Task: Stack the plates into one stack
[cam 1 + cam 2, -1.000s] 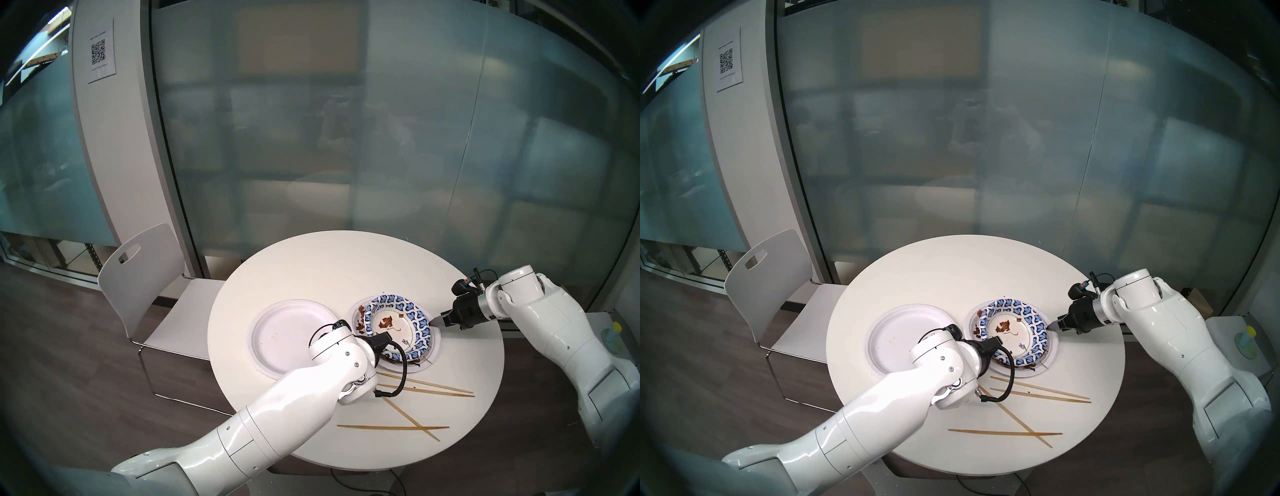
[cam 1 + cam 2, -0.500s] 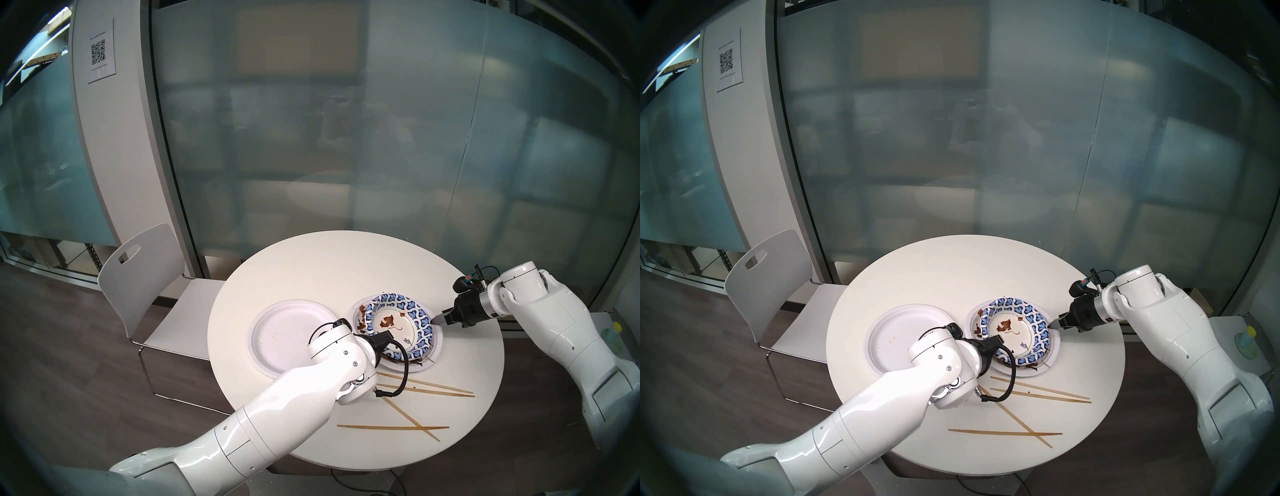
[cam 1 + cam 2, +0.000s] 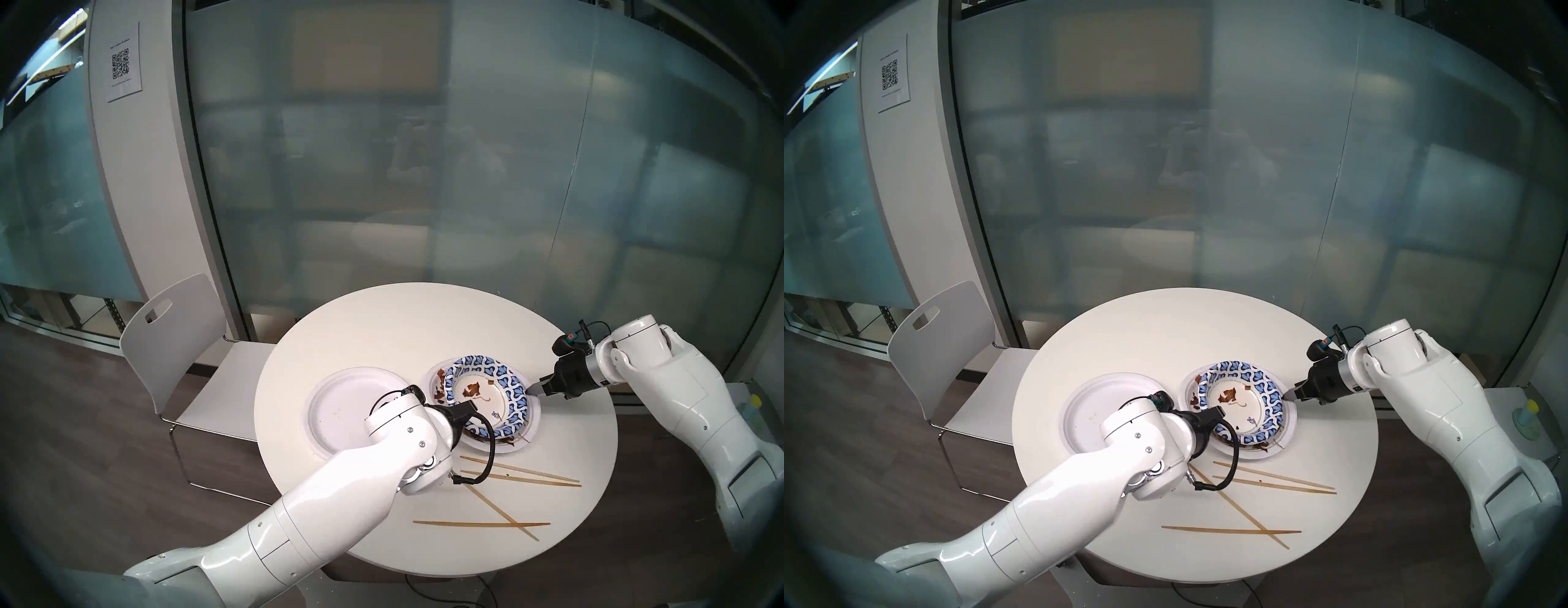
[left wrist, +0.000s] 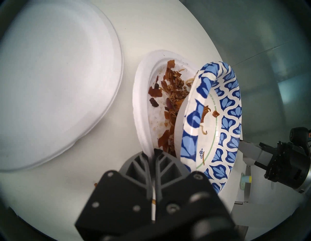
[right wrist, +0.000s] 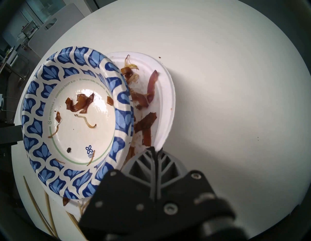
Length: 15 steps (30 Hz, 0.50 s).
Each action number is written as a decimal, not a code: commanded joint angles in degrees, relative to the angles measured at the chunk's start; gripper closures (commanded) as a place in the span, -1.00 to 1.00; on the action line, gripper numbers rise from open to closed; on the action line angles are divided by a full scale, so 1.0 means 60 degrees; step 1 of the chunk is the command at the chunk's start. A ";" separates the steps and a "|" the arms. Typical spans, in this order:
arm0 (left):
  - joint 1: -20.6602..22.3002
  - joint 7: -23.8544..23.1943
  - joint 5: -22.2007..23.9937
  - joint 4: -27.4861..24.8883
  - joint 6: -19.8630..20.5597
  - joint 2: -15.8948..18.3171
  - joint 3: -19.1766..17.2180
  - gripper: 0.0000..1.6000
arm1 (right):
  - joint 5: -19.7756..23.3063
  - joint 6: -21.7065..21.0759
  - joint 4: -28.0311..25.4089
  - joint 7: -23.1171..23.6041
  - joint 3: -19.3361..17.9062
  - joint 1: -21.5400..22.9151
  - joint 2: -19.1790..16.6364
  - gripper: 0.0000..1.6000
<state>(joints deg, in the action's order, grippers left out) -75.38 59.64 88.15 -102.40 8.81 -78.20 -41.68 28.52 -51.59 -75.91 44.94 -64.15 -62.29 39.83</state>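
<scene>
Left gripper (image 4: pixel 152 152): its fingers are pressed together on the near rim of the soiled white plate (image 4: pixel 143 117), the rim edge passing between the two grey pads in the left wrist view. Right gripper (image 5: pixel 155 149): its fingers are likewise closed, pinching the opposite rim of the same plate, as the right wrist view shows. From the head views the right gripper (image 3: pixel 535 387) meets the plate at its right edge, while the left gripper's tips are hidden behind its own wrist.

Carried on that plate is the blue-patterned plate (image 5: pixel 74 121), sitting off-centre and tilted, one side riding up on food scraps (image 4: pixel 170 94). Brown scraps and a few pale strands lie both inside the patterned plate and on the exposed part of the white plate beneath it. Whether a second patterned plate is nested under the visible one cannot be determined.

To the robot's left, close beside this pair but not touching it, lies the clean white plate (image 3: pixel 352 403), flat on the table (image 3: pixel 403 322), partly covered in the head view by the left arm.

Nearer the robot, four wooden chopsticks (image 3: pixel 526 477) lie loose on the table, two roughly parallel, two crossing at their tips.

A white chair (image 3: pixel 169 339) stands at the table's left side.
</scene>
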 commanded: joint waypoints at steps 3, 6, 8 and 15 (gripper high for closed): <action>-0.0080 -0.0037 0.0192 -0.0917 0.0066 0.0244 -0.0206 1.00 | 0.0060 -0.0113 -0.0777 -0.0005 -0.0084 0.0152 0.0089 1.00; -0.0195 -0.0036 0.0324 -0.1134 0.0097 0.0445 -0.0315 1.00 | 0.0026 -0.0194 -0.0964 -0.0046 -0.0095 0.0193 0.0117 1.00; -0.0252 -0.0043 0.0394 -0.1255 0.0115 0.0537 -0.0372 1.00 | 0.0016 -0.0214 -0.1068 -0.0057 -0.0105 0.0198 0.0115 1.00; -0.0439 -0.0072 0.0490 -0.1625 0.0115 0.0834 -0.0535 1.00 | -0.0019 -0.0257 -0.1275 -0.0003 -0.0042 0.0257 0.0187 1.00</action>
<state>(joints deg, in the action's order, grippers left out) -77.55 60.14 90.65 -108.18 9.64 -74.00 -44.08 28.21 -53.53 -80.82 44.34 -64.41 -62.13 40.25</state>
